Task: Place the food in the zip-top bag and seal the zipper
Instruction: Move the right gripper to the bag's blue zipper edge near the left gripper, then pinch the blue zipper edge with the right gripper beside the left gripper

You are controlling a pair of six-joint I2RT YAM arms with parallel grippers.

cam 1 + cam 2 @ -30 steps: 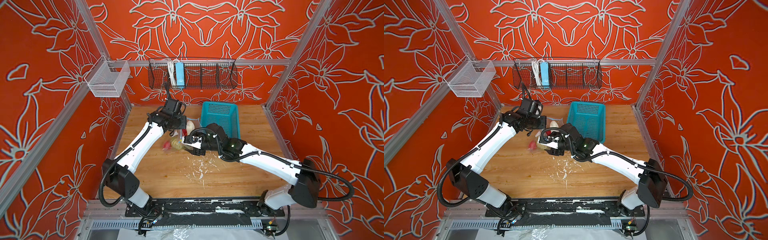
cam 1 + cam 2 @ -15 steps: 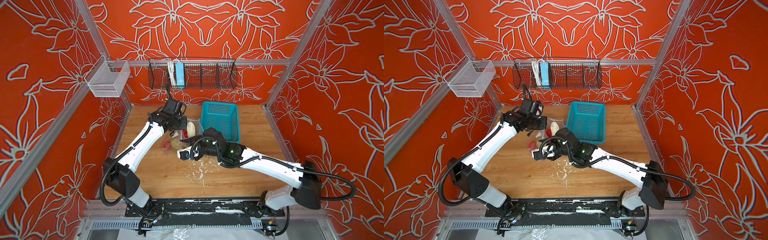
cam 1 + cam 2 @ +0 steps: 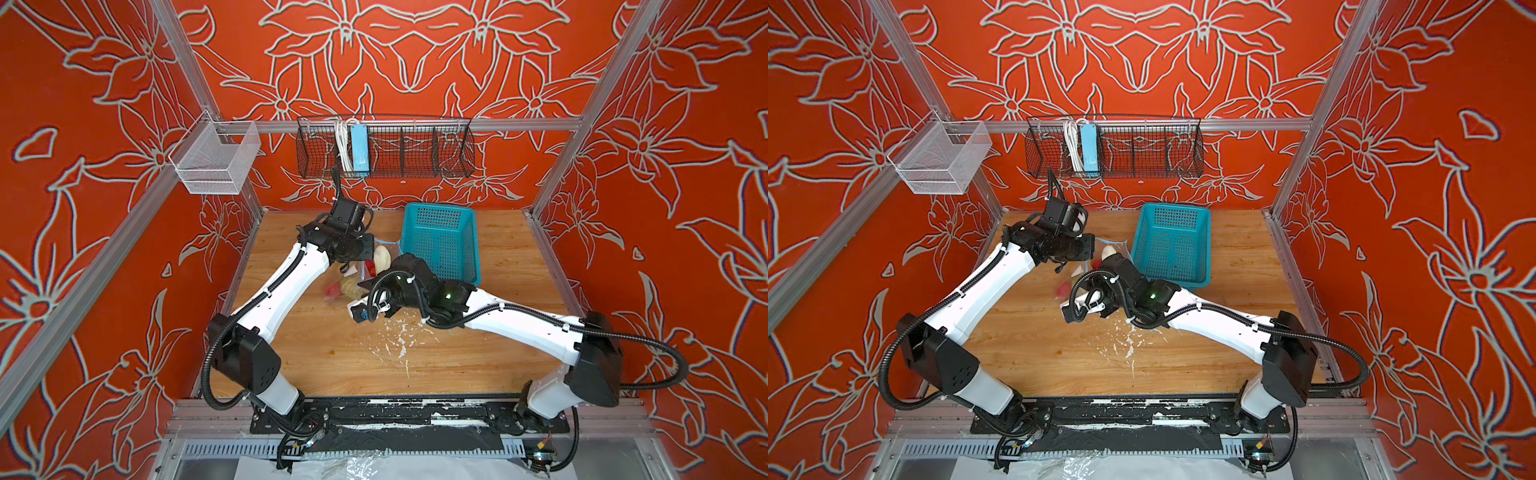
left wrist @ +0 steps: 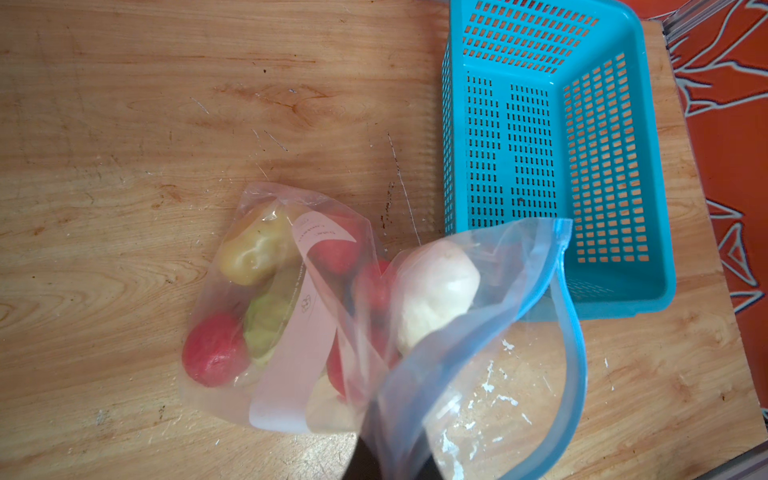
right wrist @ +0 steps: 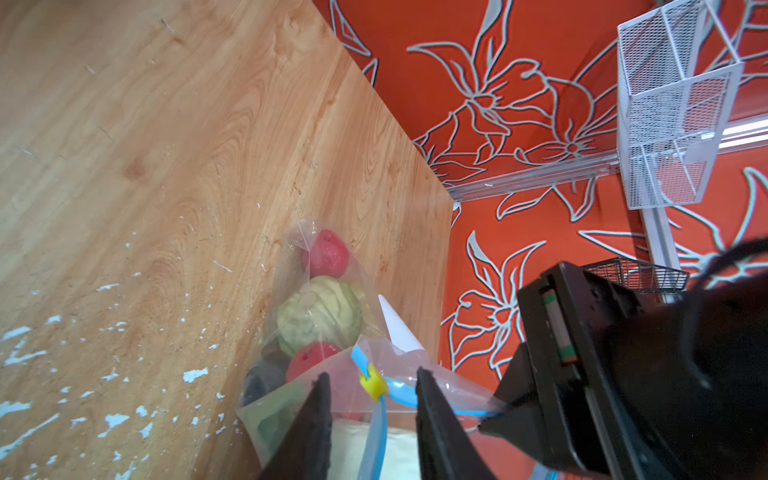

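- Notably, the right gripper (image 5: 372,388) stood part-open, one jaw on each side of the yellow slider (image 5: 373,383), with neither pad clearly touching it.
- The left gripper (image 4: 374,461) was pinched tight on the mouth edge of the zip-top bag (image 4: 286,361), just beyond the right fingertips.
- Food lay inside the bag, past the right jaws: a ribbed green cabbage (image 5: 318,316) and a matte red fruit (image 5: 326,253). A smooth white radish (image 4: 436,286) sat nearest the mouth.
- The zipper (image 4: 575,332) was a thin blue strip bowed into a loop, and the mouth gaped.
- The film looked clear, crinkly and limp, and seemed likely to bunch ahead of the slider.
- Judgement: the right gripper should close squarely on the slider's flat sides and draw it along the open strip. The left pinch should hold the edge taut.
- A teal perforated basket (image 4: 602,166), rigid, stood beside the bag.
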